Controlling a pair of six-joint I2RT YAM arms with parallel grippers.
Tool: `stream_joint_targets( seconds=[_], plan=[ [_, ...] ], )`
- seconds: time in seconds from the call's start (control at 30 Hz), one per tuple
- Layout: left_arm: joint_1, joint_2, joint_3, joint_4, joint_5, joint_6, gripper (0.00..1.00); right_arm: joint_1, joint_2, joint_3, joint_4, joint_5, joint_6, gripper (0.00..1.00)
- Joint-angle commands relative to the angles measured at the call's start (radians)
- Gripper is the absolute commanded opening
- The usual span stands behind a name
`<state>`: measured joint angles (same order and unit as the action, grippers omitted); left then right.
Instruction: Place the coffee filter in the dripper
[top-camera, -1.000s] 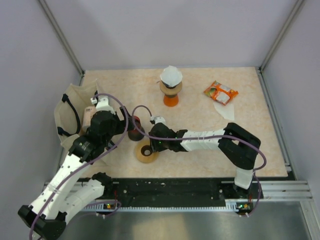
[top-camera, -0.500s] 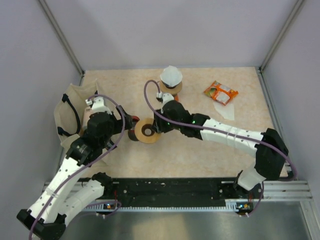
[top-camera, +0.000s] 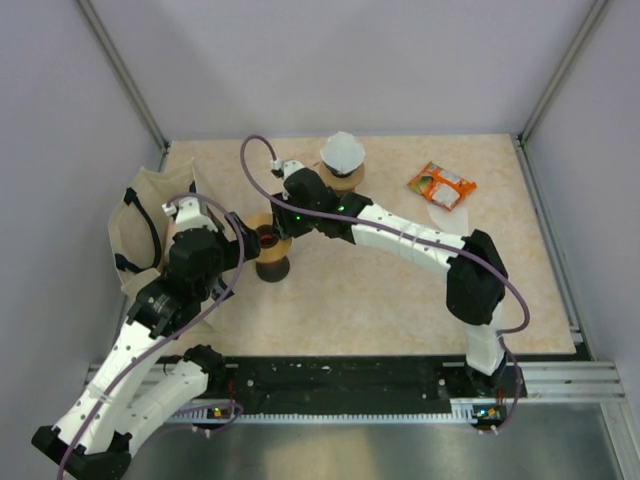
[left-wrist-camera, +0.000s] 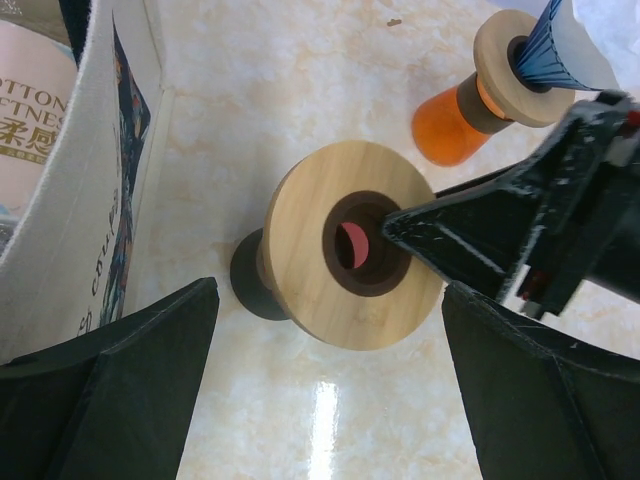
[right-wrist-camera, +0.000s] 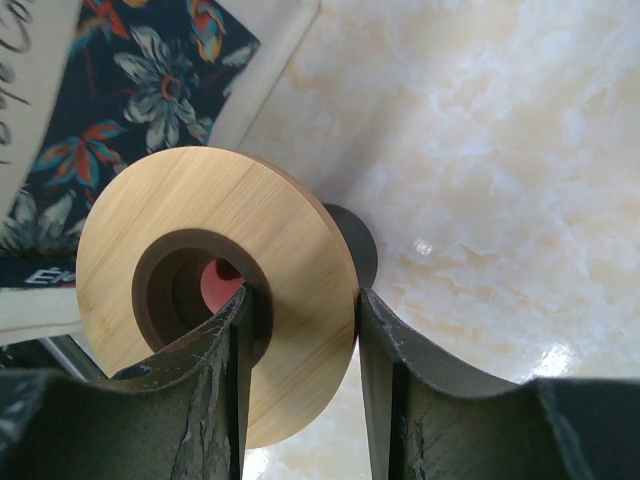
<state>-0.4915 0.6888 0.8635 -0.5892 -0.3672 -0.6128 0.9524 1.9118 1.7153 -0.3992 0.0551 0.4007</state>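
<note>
Step in hand, as judged: setting the dripper's wooden collar on its dark base so it can take the paper.

- Right hand (right-wrist-camera: 300, 325) pinches the dripper's wooden collar (left-wrist-camera: 300, 250), one finger down the centre hole and the other outside the rim.
- Left hand (left-wrist-camera: 325, 320) is spread wide, its fingers flanking the dripper without touching it.
- Coffee filter (top-camera: 448, 222) lies flat on the table, well apart to the right, just beside the orange packet (top-camera: 441, 185).

To do it well: lower until the collar sits flat on the dark base, then release straight up so the inner finger does not drag the collar over. The mouth must end up level and unobstructed.

View notes:
- The top view alone shows the filter; it and the left wrist view show a second dripper (top-camera: 342, 190) at the back with a paper cone (top-camera: 342, 152) already in it.
- The left wrist view shows the collar tilted and the base beneath. The base already rests on the table.
- The right wrist view shows the grip itself, and the cloth bag (right-wrist-camera: 150, 60) close behind.
</note>
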Motion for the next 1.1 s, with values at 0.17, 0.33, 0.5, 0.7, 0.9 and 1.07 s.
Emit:
stream_joint_targets(
  seconds=[0.17,0.33,0.5,0.7,0.9,1.07],
  plan=[
    [0.004,-0.021,0.003,0.0,-0.03,-0.024,0.99,0.003,0.082,0.145,-0.093,-0.072,-0.023,0.24],
    [0.004,-0.012,0.002,0.002,-0.026,-0.025,0.99,0.003,0.113,0.171,-0.102,-0.06,-0.023,0.27],
    [0.004,-0.011,0.0,0.002,-0.024,-0.022,0.99,0.003,0.128,0.181,-0.113,-0.072,-0.026,0.29],
    [0.005,-0.006,-0.001,0.008,-0.024,-0.021,0.99,0.003,0.136,0.178,-0.122,-0.075,-0.031,0.45],
    [0.005,-0.002,0.002,0.009,-0.019,-0.022,0.99,0.003,0.135,0.201,-0.121,-0.063,-0.039,0.63],
    [0.004,0.003,0.009,0.017,-0.013,-0.021,0.99,0.003,0.099,0.228,-0.122,-0.06,-0.063,0.92]
  ],
)
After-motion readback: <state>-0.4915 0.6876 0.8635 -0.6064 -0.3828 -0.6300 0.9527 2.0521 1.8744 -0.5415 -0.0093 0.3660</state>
